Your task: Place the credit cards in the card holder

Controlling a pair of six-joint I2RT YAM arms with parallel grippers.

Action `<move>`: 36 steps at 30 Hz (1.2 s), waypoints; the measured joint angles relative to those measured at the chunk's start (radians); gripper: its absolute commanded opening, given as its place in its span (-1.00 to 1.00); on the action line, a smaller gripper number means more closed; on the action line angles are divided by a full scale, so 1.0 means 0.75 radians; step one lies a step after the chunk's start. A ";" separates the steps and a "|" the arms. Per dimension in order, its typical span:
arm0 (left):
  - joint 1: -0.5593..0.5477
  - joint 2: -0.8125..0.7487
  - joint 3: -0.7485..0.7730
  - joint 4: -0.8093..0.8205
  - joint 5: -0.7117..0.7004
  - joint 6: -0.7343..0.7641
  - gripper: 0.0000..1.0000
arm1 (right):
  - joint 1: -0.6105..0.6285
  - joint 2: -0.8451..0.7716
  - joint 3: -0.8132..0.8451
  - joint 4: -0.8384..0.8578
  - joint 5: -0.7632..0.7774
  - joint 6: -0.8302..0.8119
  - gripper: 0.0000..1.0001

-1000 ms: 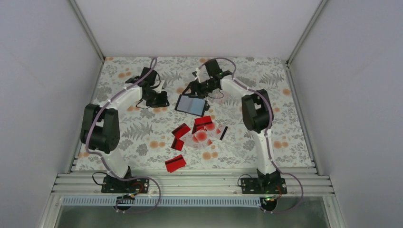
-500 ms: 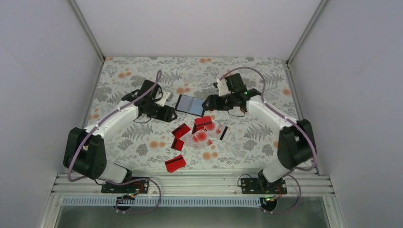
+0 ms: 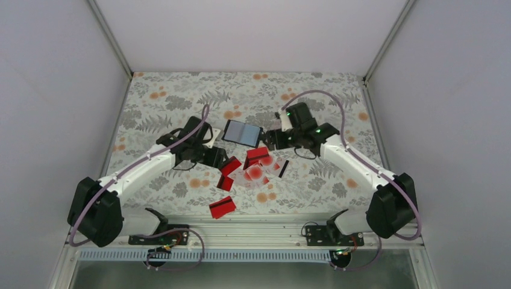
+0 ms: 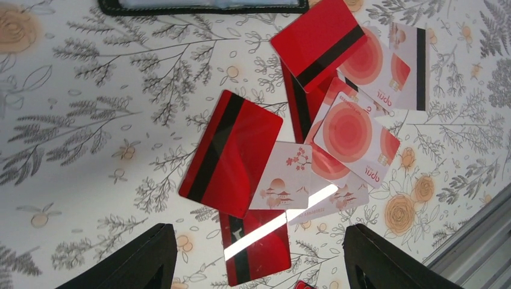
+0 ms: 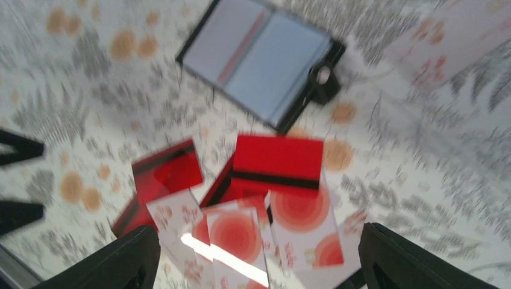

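Since a second earlier, my left gripper [image 4: 259,268] and right gripper [image 5: 259,265] had swung nearer, jaws wide and empty. Scattered glossy red and whitish plastic credit cards [image 4: 232,153] lay right under the left one, seemingly the closer. The open black folding card holder [image 3: 243,132] lay just beyond them, farther.

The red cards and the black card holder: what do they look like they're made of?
The red cards look like thin, glossy plastic: a bright streak of glare runs across them. The card holder has a matte black cover, perhaps leather-like or fabric, which the blur leaves open. Its pockets look like smooth, clear greyish plastic.
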 measured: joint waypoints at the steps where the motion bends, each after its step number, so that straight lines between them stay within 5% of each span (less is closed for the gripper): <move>1: -0.006 -0.015 -0.011 -0.002 -0.014 -0.025 0.40 | 0.041 0.000 -0.013 -0.019 0.037 -0.002 0.74; 12: -0.063 -0.114 0.102 -0.168 -0.129 -0.253 0.40 | 0.391 -0.103 -0.190 -0.144 0.270 0.093 0.77; 18: -0.073 -0.254 0.029 -0.160 -0.160 -0.277 0.41 | 0.519 0.089 -0.216 -0.146 0.310 0.123 0.74; 36: -0.074 -0.270 -0.146 -0.035 -0.093 -0.246 0.40 | 0.553 0.524 -0.044 -0.104 0.367 0.063 0.60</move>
